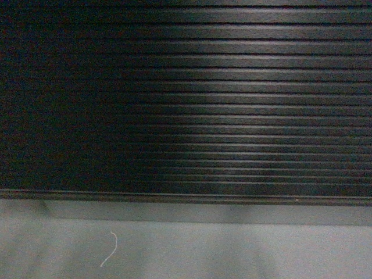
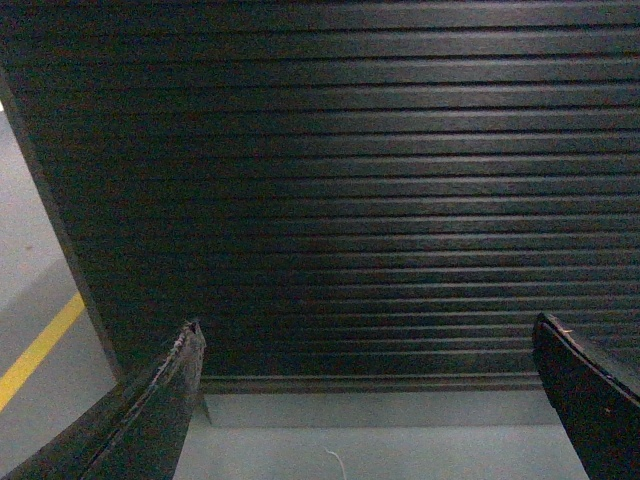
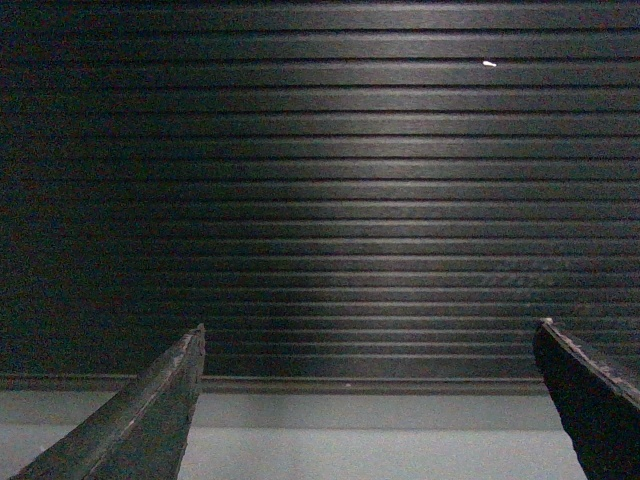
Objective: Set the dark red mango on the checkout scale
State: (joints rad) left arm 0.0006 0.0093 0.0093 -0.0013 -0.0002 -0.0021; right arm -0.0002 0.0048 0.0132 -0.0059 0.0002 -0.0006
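Note:
The checkout [image 1: 186, 99] fills the head view as a dark, horizontally ribbed front with a grey plinth [image 1: 203, 212] under it. The same ribbed front [image 2: 340, 180] shows in the left wrist view and again in the right wrist view [image 3: 320, 180]. My left gripper [image 2: 365, 325] is open, its two dark fingers wide apart with nothing between them. My right gripper [image 3: 368, 328] is open and empty too. Both point at the counter's lower front. The dark red mango and the scale are out of view. Neither gripper appears in the head view.
Grey floor [image 1: 186, 250] runs below the plinth, with a thin white strand [image 1: 110, 250] lying on it. In the left wrist view the counter's left corner [image 2: 60, 230] shows, with a yellow floor line [image 2: 35, 350] beyond it.

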